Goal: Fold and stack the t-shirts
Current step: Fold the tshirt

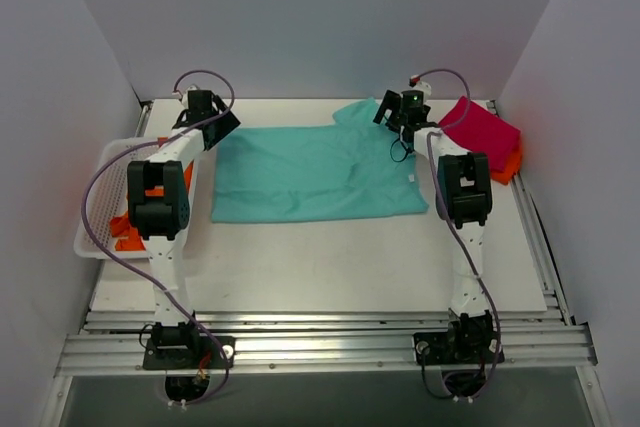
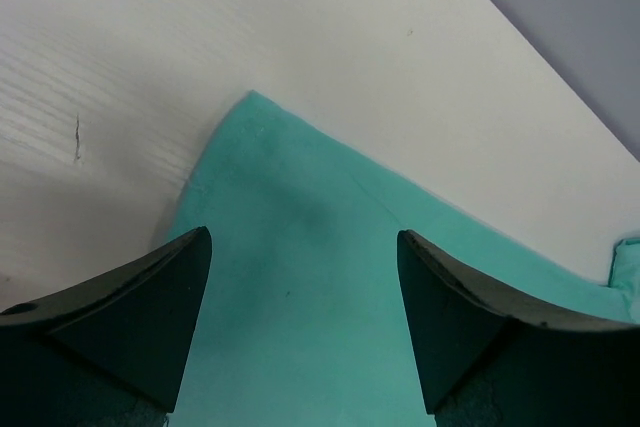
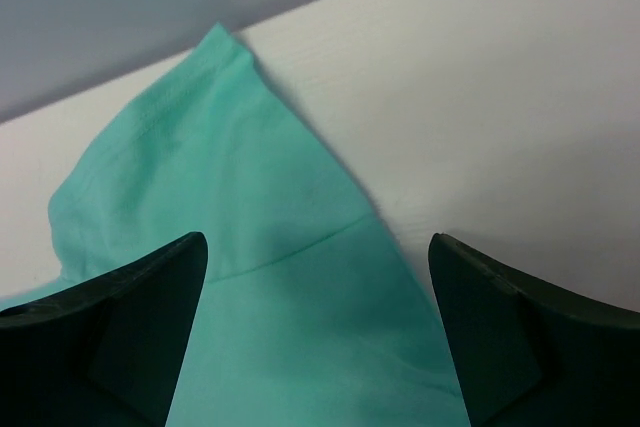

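A teal t-shirt point(image 1: 315, 175) lies spread flat across the middle of the table. My left gripper point(image 1: 222, 127) is open above its far left corner point(image 2: 290, 277), nothing between the fingers. My right gripper point(image 1: 388, 110) is open above its far right sleeve point(image 3: 280, 287), also empty. A magenta t-shirt point(image 1: 482, 129) lies folded at the far right on top of an orange one point(image 1: 512, 164). More orange cloth point(image 1: 130, 230) sits in the basket at the left.
A white mesh basket point(image 1: 102, 212) stands at the table's left edge, partly under my left arm. White walls close in the back and both sides. Metal rails run along the near edge.
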### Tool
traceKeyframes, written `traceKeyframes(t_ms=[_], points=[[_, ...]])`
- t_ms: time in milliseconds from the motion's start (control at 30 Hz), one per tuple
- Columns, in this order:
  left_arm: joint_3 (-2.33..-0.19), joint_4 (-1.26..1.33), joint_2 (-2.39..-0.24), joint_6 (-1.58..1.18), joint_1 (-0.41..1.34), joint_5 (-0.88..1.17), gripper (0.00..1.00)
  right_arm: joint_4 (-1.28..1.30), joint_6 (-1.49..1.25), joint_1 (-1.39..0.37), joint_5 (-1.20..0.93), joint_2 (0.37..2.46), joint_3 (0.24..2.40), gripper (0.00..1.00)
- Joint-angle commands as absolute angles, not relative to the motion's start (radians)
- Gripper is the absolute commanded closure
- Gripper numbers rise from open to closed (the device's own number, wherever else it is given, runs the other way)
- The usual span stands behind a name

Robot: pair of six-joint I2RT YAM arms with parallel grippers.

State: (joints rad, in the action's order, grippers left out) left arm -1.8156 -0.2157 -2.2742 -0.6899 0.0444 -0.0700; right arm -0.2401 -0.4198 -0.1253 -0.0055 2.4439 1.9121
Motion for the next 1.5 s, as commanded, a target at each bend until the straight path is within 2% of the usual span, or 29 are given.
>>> traceKeyframes(t_ms=[0,133,167,200,400,533,667,767,833,867,933,967,1000,1033,1067,1167,1233,1467], points=[[-1.758,-0.127,-2.172,-0.667,0.066,-0.054,0.17,-0.402,-0.44,-0.138,-0.069,2.338,1.821,0.13],[-1.707,-0.121,-2.117,-0.653,0.09,-0.072,0.18,-0.479,-0.462,-0.141,-0.078,2.234,1.685,0.28],[-1.7,-0.126,-2.099,-0.66,0.097,-0.066,0.18,-0.48,-0.468,-0.143,-0.08,2.221,1.671,0.36],[-1.688,-0.13,-2.089,-0.664,0.1,-0.069,0.19,-0.48,-0.471,-0.143,-0.093,2.212,1.658,0.4],[-1.56,-0.097,-2.033,-0.666,0.146,-0.103,0.21,-0.503,-0.489,-0.147,-0.115,2.178,1.569,0.53],[-1.534,-0.11,-2.052,-0.664,0.161,-0.118,0.24,-0.495,-0.495,-0.147,-0.118,2.184,1.549,0.5],[-1.497,-0.098,-2.056,-0.663,0.164,-0.129,0.25,-0.485,-0.488,-0.155,-0.081,2.158,1.526,0.33],[-1.482,-0.095,-2.052,-0.664,0.164,-0.132,0.25,-0.497,-0.491,-0.161,-0.087,2.138,1.497,0.35],[-1.468,-0.086,-2.052,-0.667,0.164,-0.132,0.25,-0.511,-0.497,-0.166,-0.101,2.143,1.48,0.42],[-1.465,-0.084,-2.052,-0.672,0.164,-0.132,0.25,-0.526,-0.506,-0.169,-0.118,2.149,1.476,0.53],[-1.46,-0.084,-2.057,-0.675,0.169,-0.132,0.26,-0.529,-0.514,-0.172,-0.132,2.174,1.468,0.69],[-1.46,-0.087,-2.062,-0.676,0.17,-0.132,0.27,-0.531,-0.517,-0.173,-0.136,2.183,1.465,0.82],[-1.459,-0.09,-2.063,-0.676,0.172,-0.135,0.29,-0.54,-0.522,-0.173,-0.141,2.189,1.457,0.88],[-1.457,-0.097,-2.066,-0.676,0.173,-0.137,0.33,-0.545,-0.525,-0.172,-0.143,2.201,1.451,0.92],[-1.45,-0.098,-2.069,-0.676,0.176,-0.138,0.42,-0.546,-0.526,-0.172,-0.141,2.204,1.439,0.97],[-1.431,-0.121,-2.075,-0.686,0.181,-0.156,0.6,-0.557,-0.529,-0.166,-0.13,2.207,1.401,1.0],[-1.421,-0.136,-2.077,-0.695,0.186,-0.17,0.66,-0.568,-0.537,-0.16,-0.129,2.203,1.378,1.0],[-1.382,-0.192,-2.077,-0.726,0.219,-0.238,0.67,-0.574,-0.537,-0.155,-0.104,2.175,1.284,1.0]])
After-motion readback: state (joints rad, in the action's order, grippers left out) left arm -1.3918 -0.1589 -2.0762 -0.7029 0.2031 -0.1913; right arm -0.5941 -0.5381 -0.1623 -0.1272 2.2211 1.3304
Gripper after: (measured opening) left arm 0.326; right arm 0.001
